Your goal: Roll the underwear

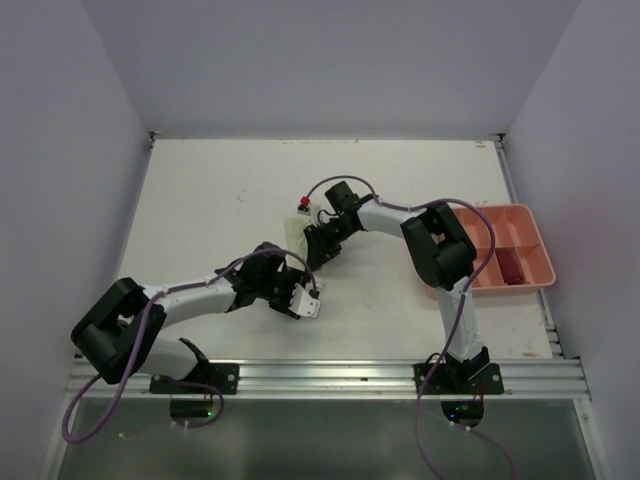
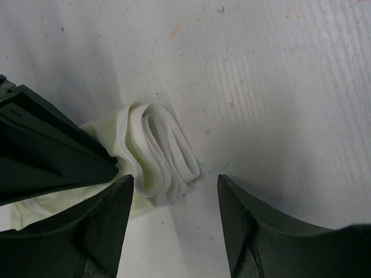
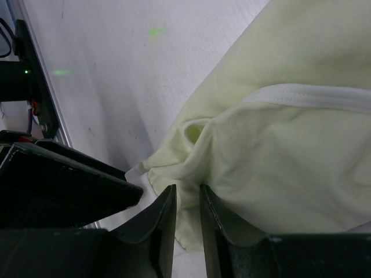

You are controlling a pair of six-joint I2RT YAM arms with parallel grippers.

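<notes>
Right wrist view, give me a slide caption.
Right end effector pinching the edge of the pale yellow-green underwear on the white table.

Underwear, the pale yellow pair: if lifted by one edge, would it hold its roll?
Probably floppy: the underwear lies in soft folds. Its rolled end looks loose, so it may well unroll. Likely light, being thin cloth.

Underwear (image 3: 272, 174) pale yellow-green, white trim; tray (image 1: 522, 228) salmon-pink; table (image 1: 210, 200) white, scuffed.
</notes>
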